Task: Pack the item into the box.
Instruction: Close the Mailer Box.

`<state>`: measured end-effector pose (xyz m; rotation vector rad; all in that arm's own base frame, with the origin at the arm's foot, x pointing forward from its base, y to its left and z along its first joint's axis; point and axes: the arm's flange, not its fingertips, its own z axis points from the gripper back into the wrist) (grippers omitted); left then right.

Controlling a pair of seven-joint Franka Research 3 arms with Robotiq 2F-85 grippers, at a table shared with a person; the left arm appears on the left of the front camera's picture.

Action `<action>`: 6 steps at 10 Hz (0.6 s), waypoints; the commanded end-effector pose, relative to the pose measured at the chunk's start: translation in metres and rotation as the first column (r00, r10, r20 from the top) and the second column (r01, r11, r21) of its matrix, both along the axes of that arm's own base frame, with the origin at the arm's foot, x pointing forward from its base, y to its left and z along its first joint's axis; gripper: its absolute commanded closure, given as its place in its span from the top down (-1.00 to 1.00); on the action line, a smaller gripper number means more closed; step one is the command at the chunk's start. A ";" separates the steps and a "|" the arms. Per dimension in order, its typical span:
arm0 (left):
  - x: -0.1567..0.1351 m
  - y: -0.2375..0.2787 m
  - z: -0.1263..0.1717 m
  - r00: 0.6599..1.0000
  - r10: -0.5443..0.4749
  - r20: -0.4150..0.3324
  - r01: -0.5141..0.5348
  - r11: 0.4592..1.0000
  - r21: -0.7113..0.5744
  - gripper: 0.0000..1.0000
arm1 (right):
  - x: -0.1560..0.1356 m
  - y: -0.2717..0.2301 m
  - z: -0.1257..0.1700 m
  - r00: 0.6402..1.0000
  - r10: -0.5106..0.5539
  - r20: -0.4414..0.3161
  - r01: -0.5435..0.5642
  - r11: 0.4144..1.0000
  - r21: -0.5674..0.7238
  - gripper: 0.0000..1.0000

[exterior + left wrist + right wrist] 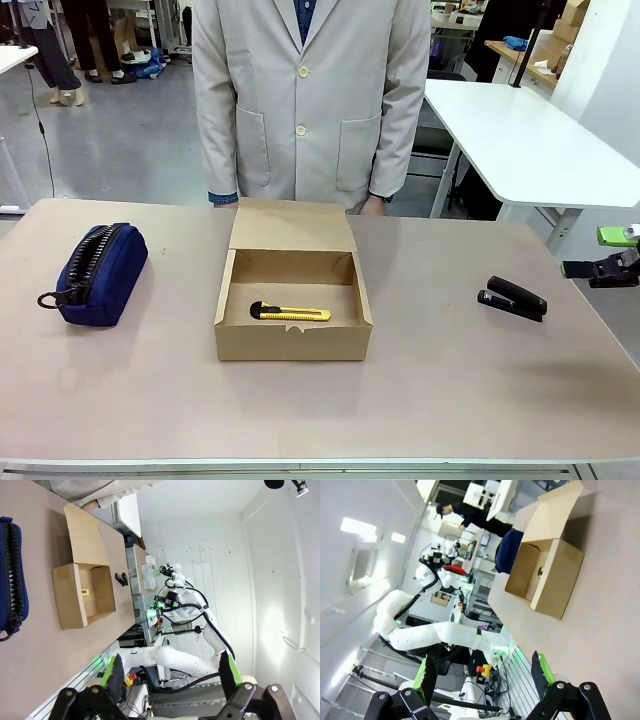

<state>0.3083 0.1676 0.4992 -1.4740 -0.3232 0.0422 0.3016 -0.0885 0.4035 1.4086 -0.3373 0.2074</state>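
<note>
The box (292,335) stands open at the table's middle, its flap lid (292,227) folded back toward the person. The item, a yellow knife (290,314) with a black tip, lies flat on the box floor near the front wall. It is a small yellow spot (86,591) inside the box (70,597) in the left wrist view, and a dark tip (540,571) inside the box (555,582) in the right wrist view. My right gripper (603,252) hangs open at the far right edge, off the table. The left gripper (170,672) and right gripper (484,672) each hold nothing, fingers spread wide.
A navy zipped pouch (100,273) lies at the left and a black stapler (512,298) at the right. A person in a pale coat (310,90) stands at the far edge, hands resting behind the box. A second white table (530,140) stands at the back right.
</note>
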 end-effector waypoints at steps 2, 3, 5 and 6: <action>-0.002 0.000 0.001 1.000 -0.011 0.022 0.011 1.000 -0.002 1.00 | -0.002 -0.002 0.001 0.999 0.019 0.029 -0.019 1.000 -0.006 1.00; -0.002 0.000 0.001 1.000 -0.011 0.022 0.011 1.000 -0.002 1.00 | -0.002 -0.002 0.001 0.999 0.019 0.029 -0.019 1.000 -0.006 1.00; -0.002 0.000 0.001 1.000 -0.011 0.022 0.011 1.000 -0.002 1.00 | -0.002 -0.002 0.001 0.999 0.019 0.029 -0.019 1.000 -0.006 1.00; -0.002 0.000 0.001 1.000 -0.011 0.022 0.011 1.000 -0.002 1.00 | -0.002 -0.002 0.001 0.999 0.019 0.029 -0.019 1.000 -0.006 1.00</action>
